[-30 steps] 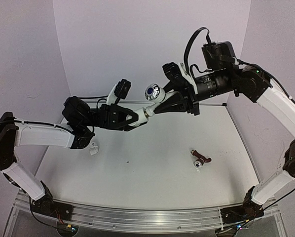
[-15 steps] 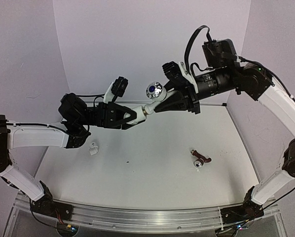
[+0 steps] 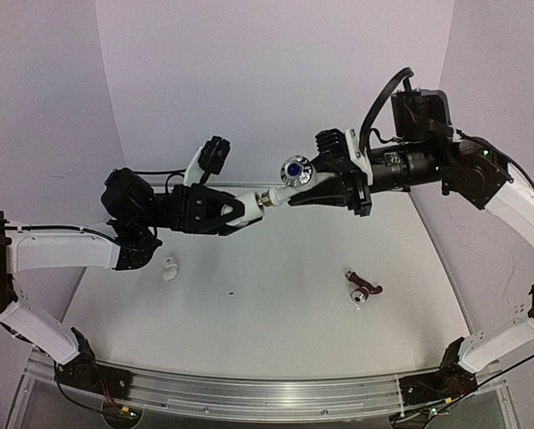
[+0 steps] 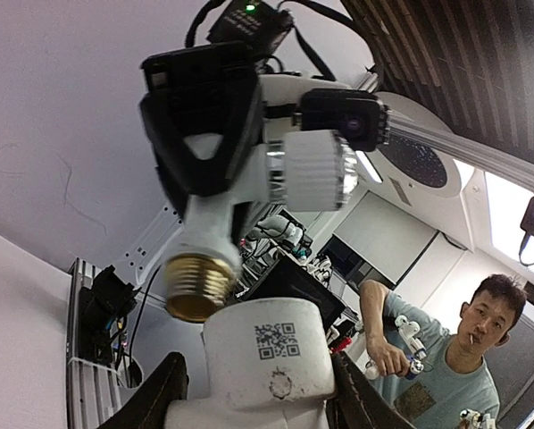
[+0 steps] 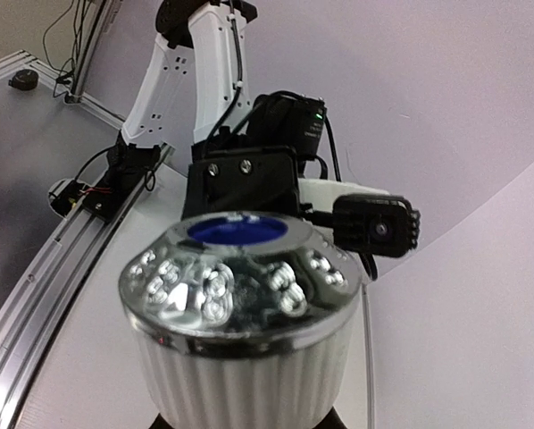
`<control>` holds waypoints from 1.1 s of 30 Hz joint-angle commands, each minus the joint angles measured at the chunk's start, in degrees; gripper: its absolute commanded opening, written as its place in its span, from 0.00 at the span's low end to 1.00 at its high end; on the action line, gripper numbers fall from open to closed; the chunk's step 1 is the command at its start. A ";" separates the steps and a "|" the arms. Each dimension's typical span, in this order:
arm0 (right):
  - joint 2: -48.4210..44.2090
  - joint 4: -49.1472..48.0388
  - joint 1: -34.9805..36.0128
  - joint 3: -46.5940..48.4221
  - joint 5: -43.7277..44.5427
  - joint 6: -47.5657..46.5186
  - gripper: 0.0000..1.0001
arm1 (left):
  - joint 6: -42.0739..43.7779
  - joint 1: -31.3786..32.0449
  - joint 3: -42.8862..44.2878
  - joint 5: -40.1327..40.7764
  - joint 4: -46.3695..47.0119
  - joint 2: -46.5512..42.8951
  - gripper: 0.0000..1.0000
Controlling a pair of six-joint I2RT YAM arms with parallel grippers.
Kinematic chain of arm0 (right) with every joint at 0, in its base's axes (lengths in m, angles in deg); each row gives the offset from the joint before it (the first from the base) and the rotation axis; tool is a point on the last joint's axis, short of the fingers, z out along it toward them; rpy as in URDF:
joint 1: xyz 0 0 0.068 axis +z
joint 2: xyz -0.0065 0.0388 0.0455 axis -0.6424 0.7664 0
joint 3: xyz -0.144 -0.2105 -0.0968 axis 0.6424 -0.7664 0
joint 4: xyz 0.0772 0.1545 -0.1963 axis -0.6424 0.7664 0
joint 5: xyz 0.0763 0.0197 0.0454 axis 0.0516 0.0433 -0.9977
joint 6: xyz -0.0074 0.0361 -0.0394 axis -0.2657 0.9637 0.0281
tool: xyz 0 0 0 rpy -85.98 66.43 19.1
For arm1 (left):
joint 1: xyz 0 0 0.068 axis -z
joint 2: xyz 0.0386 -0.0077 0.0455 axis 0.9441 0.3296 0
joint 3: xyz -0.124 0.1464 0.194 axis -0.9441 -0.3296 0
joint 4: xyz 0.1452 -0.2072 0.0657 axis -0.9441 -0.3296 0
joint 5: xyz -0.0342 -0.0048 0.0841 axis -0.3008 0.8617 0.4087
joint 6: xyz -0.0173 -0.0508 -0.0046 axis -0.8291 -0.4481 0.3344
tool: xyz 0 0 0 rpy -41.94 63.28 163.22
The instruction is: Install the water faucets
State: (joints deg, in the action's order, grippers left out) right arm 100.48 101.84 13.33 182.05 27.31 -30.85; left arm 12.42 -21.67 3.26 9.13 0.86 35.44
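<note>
Right gripper point(image 3: 307, 193) is clamped, its jaws only narrowly apart, on a small white plastic water faucet point(image 3: 292, 174) with a round silvery knob, a blue centre and a brass-coloured threaded end, held in the air above the table. The knob sits just above the fingers. The threaded end point(image 4: 196, 284) points out past the fingertips toward the left gripper point(image 3: 240, 209). That gripper is closed partway around a short white plastic pipe fitting point(image 4: 271, 353) printed with a square code, its black fingers point(image 4: 151, 407) pressing on either side. The brass thread is right at the fitting's open end and not screwed in; whether they touch I cannot tell. Below the left gripper, a small white elbow fitting point(image 3: 170, 268) lies on the white table point(image 3: 276, 349). Below the right gripper lies a small dark reddish curved piece point(image 3: 363, 291) with a silvery round end.
</note>
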 commanded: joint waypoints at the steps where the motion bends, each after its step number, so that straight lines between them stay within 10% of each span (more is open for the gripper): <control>1: -2.97 -11.07 -0.11 -3.86 3.13 1.61 0.00 | 2.32 0.70 0.50 0.06 -1.41 -7.26 0.00; 12: -6.02 -19.59 -0.01 -6.69 -0.02 10.87 0.00 | 2.73 1.70 0.48 -2.81 -4.93 -8.85 0.00; 33: -10.55 -19.54 6.36 -11.65 -2.23 -0.32 0.00 | 1.82 4.09 2.44 -3.47 -7.89 -7.71 0.00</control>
State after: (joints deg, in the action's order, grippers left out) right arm 90.55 83.74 18.62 171.19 25.47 -29.56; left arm 13.66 -17.70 3.13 5.15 -6.66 28.79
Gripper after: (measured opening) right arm 0.195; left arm 0.489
